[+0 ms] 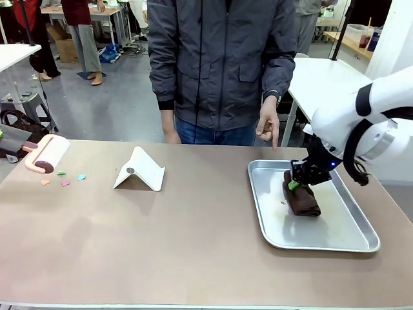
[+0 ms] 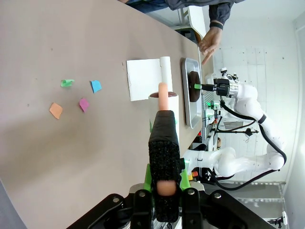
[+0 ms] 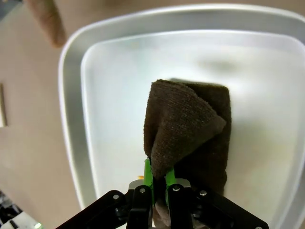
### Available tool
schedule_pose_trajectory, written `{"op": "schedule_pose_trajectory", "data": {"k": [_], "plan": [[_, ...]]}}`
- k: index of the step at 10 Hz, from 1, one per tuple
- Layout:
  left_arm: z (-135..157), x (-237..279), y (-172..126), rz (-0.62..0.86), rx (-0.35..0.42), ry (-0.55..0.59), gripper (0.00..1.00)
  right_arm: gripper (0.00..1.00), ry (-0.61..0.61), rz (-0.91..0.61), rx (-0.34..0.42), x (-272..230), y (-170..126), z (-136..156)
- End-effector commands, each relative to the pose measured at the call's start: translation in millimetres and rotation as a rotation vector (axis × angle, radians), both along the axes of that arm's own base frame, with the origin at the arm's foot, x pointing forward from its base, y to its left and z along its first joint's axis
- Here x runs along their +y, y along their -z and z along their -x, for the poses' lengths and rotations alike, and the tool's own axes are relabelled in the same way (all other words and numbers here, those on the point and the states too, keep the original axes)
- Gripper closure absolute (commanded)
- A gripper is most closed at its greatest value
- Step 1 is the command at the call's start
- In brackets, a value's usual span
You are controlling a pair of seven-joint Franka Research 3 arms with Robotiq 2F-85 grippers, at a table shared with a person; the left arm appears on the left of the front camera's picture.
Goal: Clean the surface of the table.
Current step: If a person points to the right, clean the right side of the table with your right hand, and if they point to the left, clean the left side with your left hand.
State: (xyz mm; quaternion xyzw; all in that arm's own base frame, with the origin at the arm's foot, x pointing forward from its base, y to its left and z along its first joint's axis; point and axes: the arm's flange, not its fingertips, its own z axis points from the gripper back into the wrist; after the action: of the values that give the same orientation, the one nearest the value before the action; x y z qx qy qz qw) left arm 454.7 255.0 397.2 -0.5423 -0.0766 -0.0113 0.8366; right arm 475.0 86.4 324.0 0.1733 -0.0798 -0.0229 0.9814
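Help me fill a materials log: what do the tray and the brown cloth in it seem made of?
The tray looks like metal, silver with a dull brushed sheen and a rolled rim. The cloth looks like dark brown terry or microfibre, matte, with a fuzzy pile and soft folds. Which fibre it is I cannot tell.

Table (image 1: 193, 258), passage and obstructions.
Free: you can pass along the near edge and across the middle, from the left edge up to the tray (image 1: 365, 244).
Blocked: tray with cloth (image 1: 303, 201) at the right edge; stand (image 1: 142, 169) toward the far edge; roller (image 1: 46, 155) and scraps (image 1: 64, 178) at the far left corner; person's hand (image 1: 268, 126) over the far edge.
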Motion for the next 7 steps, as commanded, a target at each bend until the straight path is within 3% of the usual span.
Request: {"op": "schedule_pose_trajectory", "data": {"k": [1, 4, 7], "plan": [[4, -3, -3, 0.011, -0.001, 0.006, 0.84, 0.89, -0.043, -0.085, 0.013, 6, 9, -6], [4, -3, -3, 0.011, -0.001, 0.006, 0.84, 0.89, -0.139, -0.106, 0.028, 31, 13, 0], [4, -3, -3, 0.011, -0.001, 0.006, 0.84, 0.89, -0.220, -0.007, -0.049, 50, 18, 8]]}}
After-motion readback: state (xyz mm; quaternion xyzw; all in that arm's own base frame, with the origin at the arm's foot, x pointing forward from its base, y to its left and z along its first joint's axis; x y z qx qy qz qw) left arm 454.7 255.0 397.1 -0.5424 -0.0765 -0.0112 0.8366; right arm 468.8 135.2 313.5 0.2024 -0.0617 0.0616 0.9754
